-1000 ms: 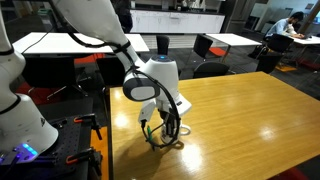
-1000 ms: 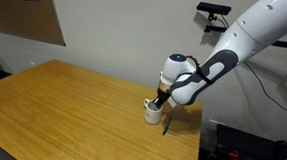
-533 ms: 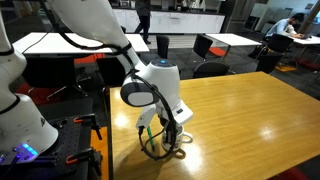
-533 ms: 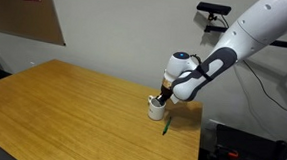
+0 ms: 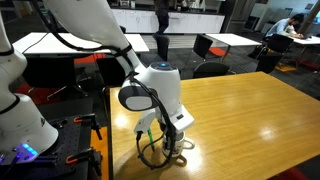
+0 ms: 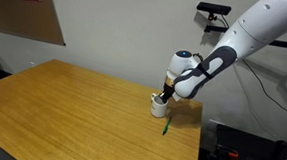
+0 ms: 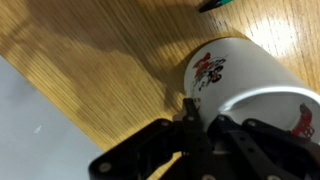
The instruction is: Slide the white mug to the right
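The white mug (image 6: 159, 107) stands on the wooden table (image 6: 62, 105) near its edge. In the wrist view the mug (image 7: 250, 75) fills the right side and shows a red and dark mark on its wall. My gripper (image 6: 164, 95) is down on the mug's rim. In the wrist view the gripper (image 7: 212, 128) has one finger outside the wall and one inside, closed on the rim. In an exterior view the gripper (image 5: 167, 142) hides most of the mug.
A thin green pen (image 6: 167, 125) lies on the table just beside the mug; its tip shows in the wrist view (image 7: 215, 4). The table edge runs close by the mug. Black chairs (image 5: 210, 45) and white tables stand behind.
The gripper and the mug have moved together a short way across the table, toward the wall side in an exterior view. The pen has stayed put.
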